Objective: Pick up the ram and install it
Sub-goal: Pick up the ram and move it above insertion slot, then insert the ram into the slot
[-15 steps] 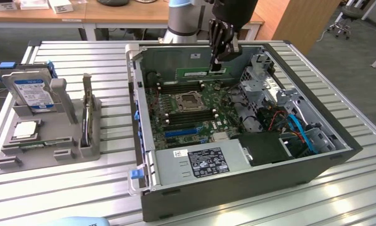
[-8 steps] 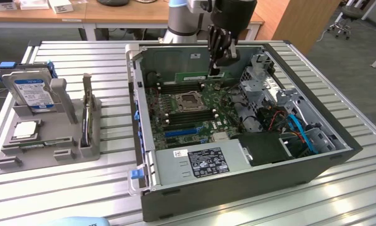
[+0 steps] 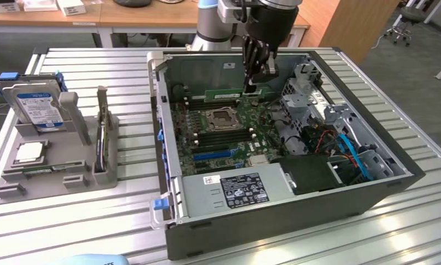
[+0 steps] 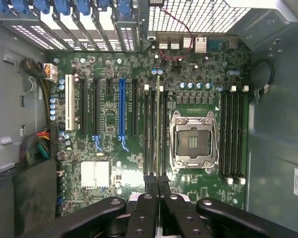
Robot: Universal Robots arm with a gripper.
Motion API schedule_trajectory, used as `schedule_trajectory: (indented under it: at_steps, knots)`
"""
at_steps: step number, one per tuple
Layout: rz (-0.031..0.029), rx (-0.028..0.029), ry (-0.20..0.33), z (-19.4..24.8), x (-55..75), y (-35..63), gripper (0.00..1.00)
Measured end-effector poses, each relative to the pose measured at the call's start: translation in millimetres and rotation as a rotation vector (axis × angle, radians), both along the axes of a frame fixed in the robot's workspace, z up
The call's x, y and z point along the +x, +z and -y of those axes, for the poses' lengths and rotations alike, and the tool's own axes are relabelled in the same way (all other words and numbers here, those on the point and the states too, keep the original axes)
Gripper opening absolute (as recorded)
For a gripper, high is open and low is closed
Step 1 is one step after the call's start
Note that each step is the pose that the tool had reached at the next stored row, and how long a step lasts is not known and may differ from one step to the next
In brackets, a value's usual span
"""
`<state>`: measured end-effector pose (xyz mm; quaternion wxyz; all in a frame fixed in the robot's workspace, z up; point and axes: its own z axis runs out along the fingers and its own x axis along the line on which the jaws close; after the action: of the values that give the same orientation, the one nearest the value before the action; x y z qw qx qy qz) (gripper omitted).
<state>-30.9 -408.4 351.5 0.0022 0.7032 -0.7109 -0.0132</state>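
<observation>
Gripper (image 3: 254, 84) stands inside the open computer case (image 3: 397, 182), toward its far wall. The jaws are narrow and clamped on the ram (image 3: 228, 94), a thin green stick held on edge, long side level.

In the wrist view the ram (image 4: 159, 129) appears edge-on between the fingers (image 4: 150, 208), in line with the memory slots (image 4: 151, 134) beside the processor socket (image 4: 194, 141). Its lower edge is still well above the slots.

Motherboard (image 3: 205, 138) lies flat on the case floor; the socket is open and unfilled.

Table (image 3: 95, 221), at the exterior view's left edge, carries a grey parts holder (image 3: 80, 179) with the hard drive (image 3: 36, 105) upright and a silver processor (image 3: 30, 152) flat.
</observation>
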Motion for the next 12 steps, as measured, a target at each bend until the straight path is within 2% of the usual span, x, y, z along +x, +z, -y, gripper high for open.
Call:
schedule_trajectory:
  at_steps: [5,12]
  knots:
    - [0.0001,0.0001,0.000,0.1,0.0,-0.1,0.12]
    - [0.0000,0.0001,0.000,3.2,-0.1,-0.1,0.12]
